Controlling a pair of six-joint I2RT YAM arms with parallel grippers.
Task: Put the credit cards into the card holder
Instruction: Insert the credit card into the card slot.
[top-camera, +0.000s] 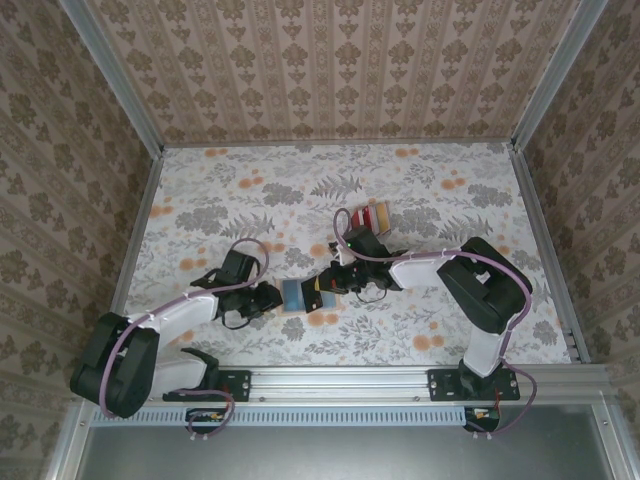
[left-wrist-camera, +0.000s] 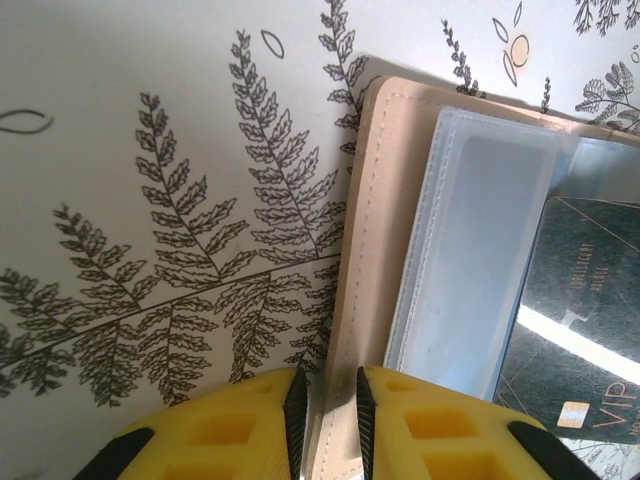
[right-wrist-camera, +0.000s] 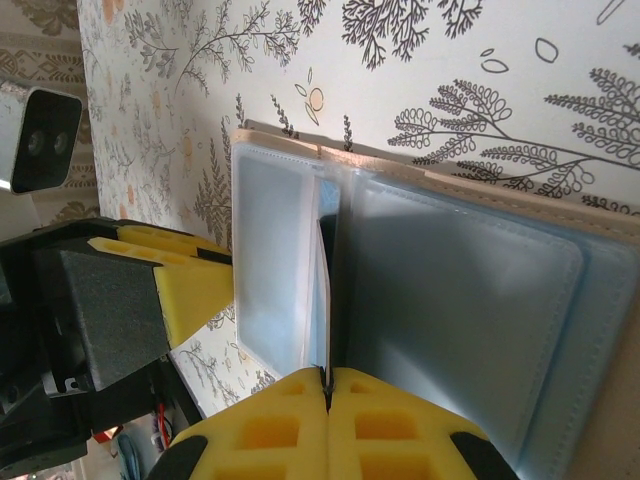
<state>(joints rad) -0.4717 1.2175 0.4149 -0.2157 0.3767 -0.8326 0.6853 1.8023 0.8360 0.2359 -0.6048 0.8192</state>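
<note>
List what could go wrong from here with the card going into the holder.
1. The right pincer pinches the card by a thin edge; it may bend or slip against the clear sleeve.
2. The left pincer holds the card holder only by its edge; a push could drag it loose.

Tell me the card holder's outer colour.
Pinkish-tan; card holder shows best from the left wrist.

Floral tablecloth (top-camera: 250, 190), patterned walls (top-camera: 330, 60)

Beige damask-papered walls (top-camera: 330, 60) and aluminium posts (top-camera: 112, 75) surround a floral-patterned table (top-camera: 220, 190).
</note>
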